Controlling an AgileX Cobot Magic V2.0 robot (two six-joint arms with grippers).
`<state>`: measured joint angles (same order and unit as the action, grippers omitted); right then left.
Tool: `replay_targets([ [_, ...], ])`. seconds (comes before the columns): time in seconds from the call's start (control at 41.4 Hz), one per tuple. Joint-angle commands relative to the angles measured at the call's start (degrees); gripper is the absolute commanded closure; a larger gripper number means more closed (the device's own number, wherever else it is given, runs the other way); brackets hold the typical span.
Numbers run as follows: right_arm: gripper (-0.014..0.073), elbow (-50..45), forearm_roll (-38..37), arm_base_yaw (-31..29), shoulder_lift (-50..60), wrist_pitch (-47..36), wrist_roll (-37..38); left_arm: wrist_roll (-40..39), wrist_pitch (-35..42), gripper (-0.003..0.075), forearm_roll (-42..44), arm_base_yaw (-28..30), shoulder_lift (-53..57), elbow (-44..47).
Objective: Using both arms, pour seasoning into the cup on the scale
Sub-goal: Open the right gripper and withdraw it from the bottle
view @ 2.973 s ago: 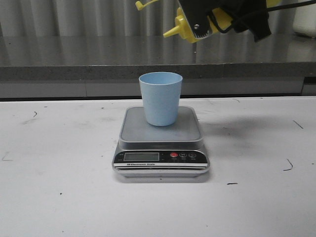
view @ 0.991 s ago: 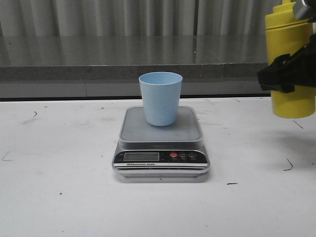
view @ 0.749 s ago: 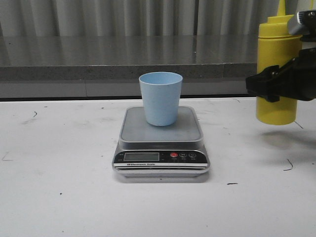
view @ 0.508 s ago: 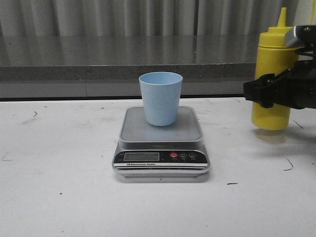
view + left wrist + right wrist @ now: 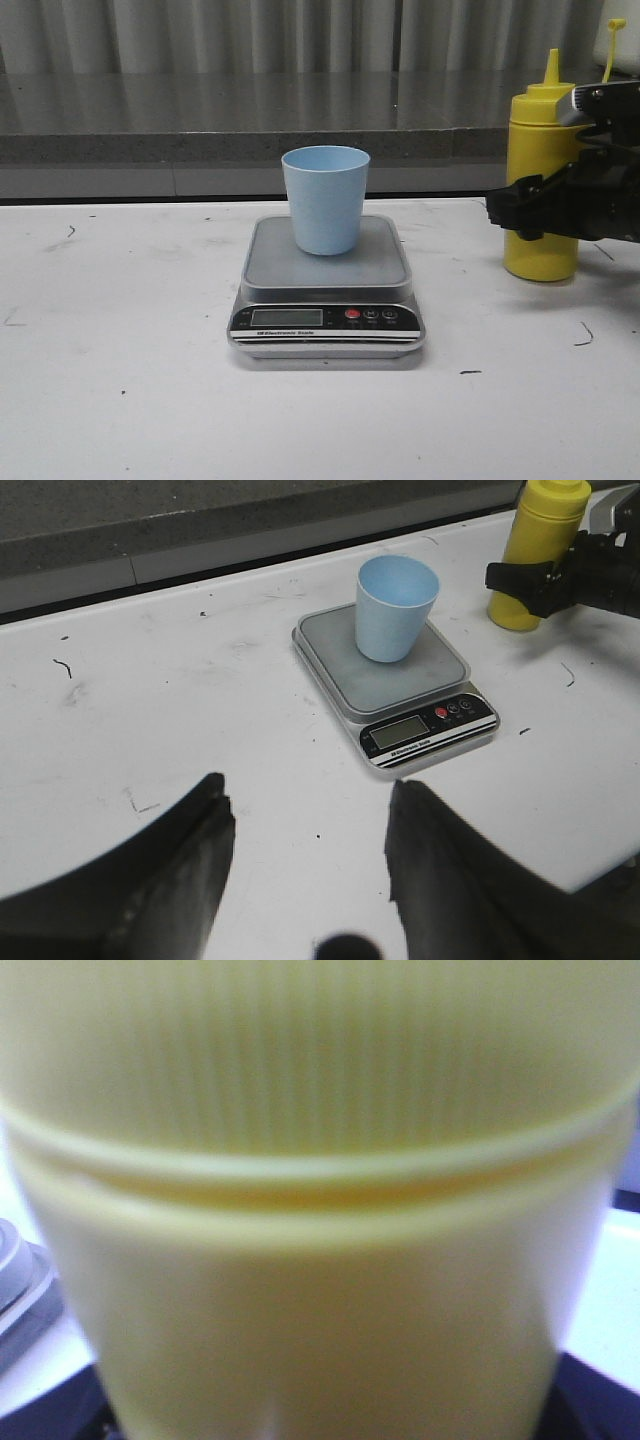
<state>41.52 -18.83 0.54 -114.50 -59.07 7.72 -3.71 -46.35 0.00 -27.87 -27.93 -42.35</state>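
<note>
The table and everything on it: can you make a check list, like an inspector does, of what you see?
Surface: white table with small dark scuff marks.
Scale: scale in the middle of the table, display facing the camera; digits too small to read.
Cup: light blue cup upright on the scale's platform.
Seasoning: yellow seasoning bottle upright on the table, to the right of the scale, apart from it.
Clutter: nothing seen.
Grippers: right gripper clamped around the bottle's middle; left gripper open, above the table's near side, holding nothing.
Cables: nothing seen.
Surroundings: grey ledge behind the table, with a ribbed grey wall above it.
</note>
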Motion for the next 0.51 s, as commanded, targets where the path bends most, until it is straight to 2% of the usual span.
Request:
replay_targets([
  [0.0, 0.0087, 1.4, 0.9, -0.3, 2.7, -6.2, -1.0, -0.1, 3.6, 0.0365, -0.6, 0.1, -0.3, -1.4],
  [0.145, -0.0004, 1.4, 0.9, -0.3, 2.7, -4.6, -0.9, -0.1, 3.6, 0.0365, -0.6, 0.1, -0.3, -1.4],
  [0.483, -0.0007, -2.7, 1.2, -0.3, 4.5, -3.9, -0.8, -0.1, 3.6, 0.0365, -0.6, 0.1, -0.3, -1.4],
])
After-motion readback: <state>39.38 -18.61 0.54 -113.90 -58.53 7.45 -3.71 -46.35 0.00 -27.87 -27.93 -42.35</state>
